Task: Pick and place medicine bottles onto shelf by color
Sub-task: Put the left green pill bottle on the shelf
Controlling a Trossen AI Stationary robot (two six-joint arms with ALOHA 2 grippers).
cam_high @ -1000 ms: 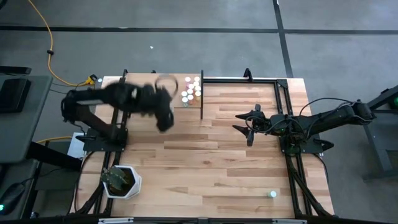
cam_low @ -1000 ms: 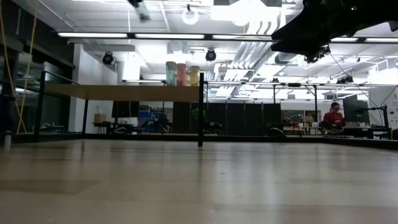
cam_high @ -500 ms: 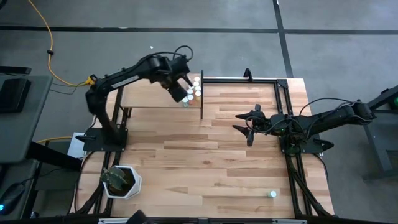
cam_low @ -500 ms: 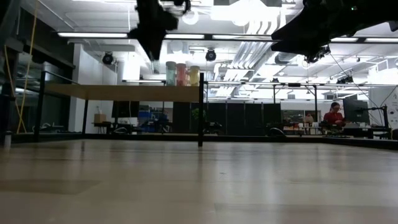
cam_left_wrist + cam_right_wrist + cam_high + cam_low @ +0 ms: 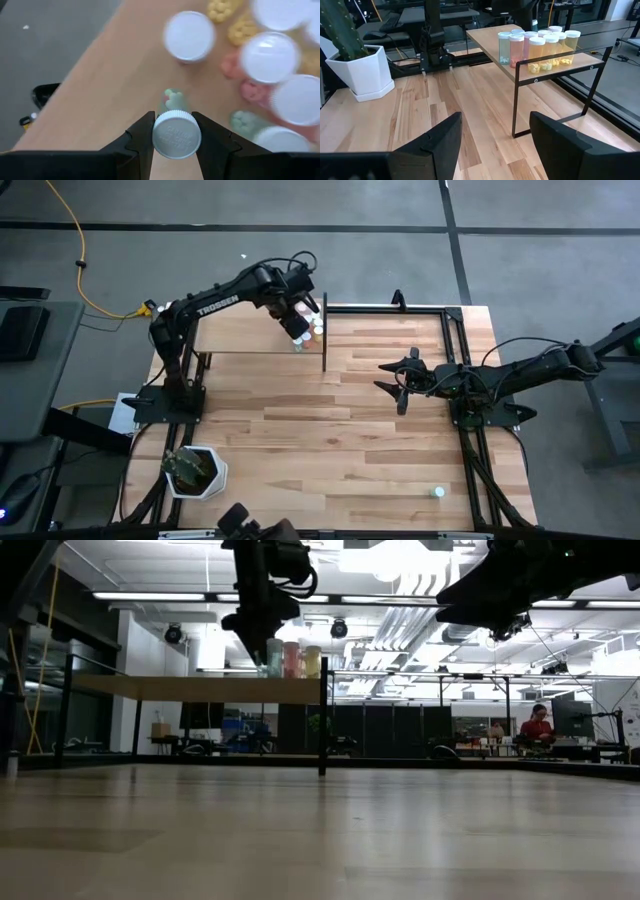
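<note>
White-capped bottle (image 5: pixel 176 134) pinched between the left gripper (image 5: pixel 175 145) fingers – raised lettering on its cap, too faint to read – hanging over the shelf (image 5: pixel 235 335) near its right edge, beside the clustered medicine bottles (image 5: pixel 540 47). "TROSSEN" shows on the left arm (image 5: pixel 215 302). Bare board stretches toward the shelf's left edge. Right gripper (image 5: pixel 400 388) waits mid-tabletop, fingers spread, holding nothing – one bottle (image 5: pixel 438 493) sits near the tabletop's front right corner.

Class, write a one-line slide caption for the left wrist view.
Left hand grips a white-capped bottle of green pills above the wooden shelf, beside bottles already placed.
</note>
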